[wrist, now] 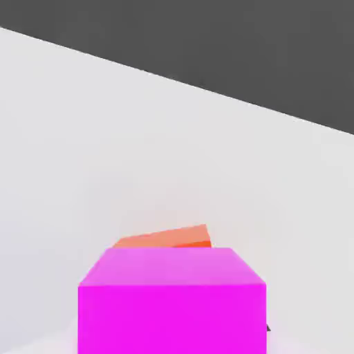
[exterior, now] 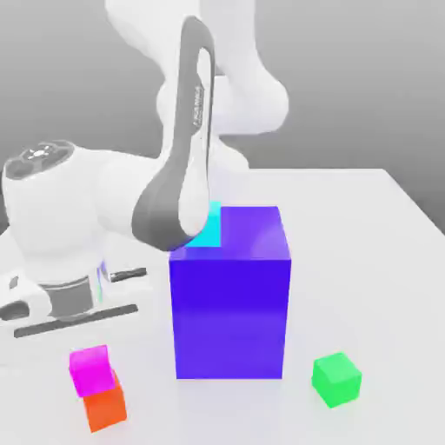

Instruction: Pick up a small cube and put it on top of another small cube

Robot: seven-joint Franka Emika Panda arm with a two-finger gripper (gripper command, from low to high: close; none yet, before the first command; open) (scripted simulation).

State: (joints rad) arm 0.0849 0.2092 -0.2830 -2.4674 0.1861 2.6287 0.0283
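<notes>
Already the pink cube (exterior: 91,369) sat skewed on the orange cube (exterior: 106,408), overhanging toward the exterior view's left, while the gripper's fingers stood around the pink cube, not fully closed.

On the white tabletop (exterior: 382,226) a pink cube (exterior: 91,368) sits on an orange cube (exterior: 106,408), shifted toward the exterior view's left — not squarely stacked. A big blue block (exterior: 230,295) stands beside them, a cyan cube (exterior: 207,228) on top of it, a green cube (exterior: 336,379) to its right.
</notes>
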